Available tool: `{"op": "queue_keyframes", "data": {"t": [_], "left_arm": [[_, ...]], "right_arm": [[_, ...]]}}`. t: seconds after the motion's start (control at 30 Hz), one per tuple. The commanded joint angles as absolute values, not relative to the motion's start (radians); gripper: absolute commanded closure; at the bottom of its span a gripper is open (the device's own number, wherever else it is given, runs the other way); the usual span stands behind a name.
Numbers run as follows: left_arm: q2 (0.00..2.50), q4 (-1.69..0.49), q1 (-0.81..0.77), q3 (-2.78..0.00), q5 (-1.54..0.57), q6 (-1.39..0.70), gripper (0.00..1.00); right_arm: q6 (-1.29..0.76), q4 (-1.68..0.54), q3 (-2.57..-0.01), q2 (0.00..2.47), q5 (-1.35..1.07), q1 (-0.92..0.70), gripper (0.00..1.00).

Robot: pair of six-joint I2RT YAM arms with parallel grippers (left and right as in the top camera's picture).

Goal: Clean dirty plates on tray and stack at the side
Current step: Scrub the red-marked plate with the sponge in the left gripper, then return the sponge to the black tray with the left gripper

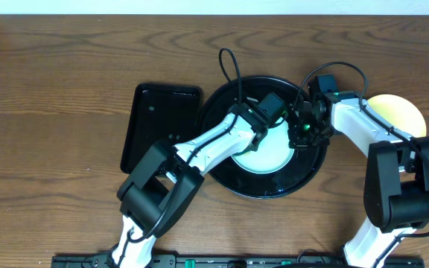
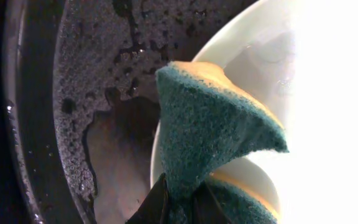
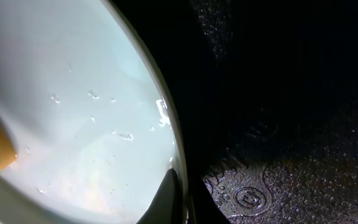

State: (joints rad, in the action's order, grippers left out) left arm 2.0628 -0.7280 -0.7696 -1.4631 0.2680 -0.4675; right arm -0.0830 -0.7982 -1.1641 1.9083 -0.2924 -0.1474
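A pale blue-green plate (image 1: 268, 155) lies in the round black tray (image 1: 237, 182). My left gripper (image 1: 274, 112) is shut on a green and yellow sponge (image 2: 210, 134) that presses on the plate (image 2: 272, 68). My right gripper (image 1: 302, 132) is shut on the plate's right rim (image 3: 174, 155); one finger lies on the plate's wet inner face (image 3: 73, 93), the other outside it. A pale yellow plate (image 1: 404, 112) lies on the table at the far right, partly under the right arm. A third plate is not in view.
A smaller rectangular black tray (image 1: 155, 126) lies left of the round tray. The round tray's floor is wet and soapy (image 2: 98, 74), (image 3: 291, 174). Both arms cross over the round tray.
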Motion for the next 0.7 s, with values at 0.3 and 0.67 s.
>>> {"op": "queue_keyframes", "data": {"t": [0.3,0.67], "left_arm": [[1.691,-0.847,-0.588,-1.46,0.184,-0.467,0.92],[1.573,-0.991,-0.26,-1.409,-0.03,-0.33,0.92]], "right_arm": [[-0.073,-0.8,-1.162,1.897,-0.165,-0.152,0.99],[-0.073,-0.799,-1.163,1.681,0.014,-0.232,0.99]]}}
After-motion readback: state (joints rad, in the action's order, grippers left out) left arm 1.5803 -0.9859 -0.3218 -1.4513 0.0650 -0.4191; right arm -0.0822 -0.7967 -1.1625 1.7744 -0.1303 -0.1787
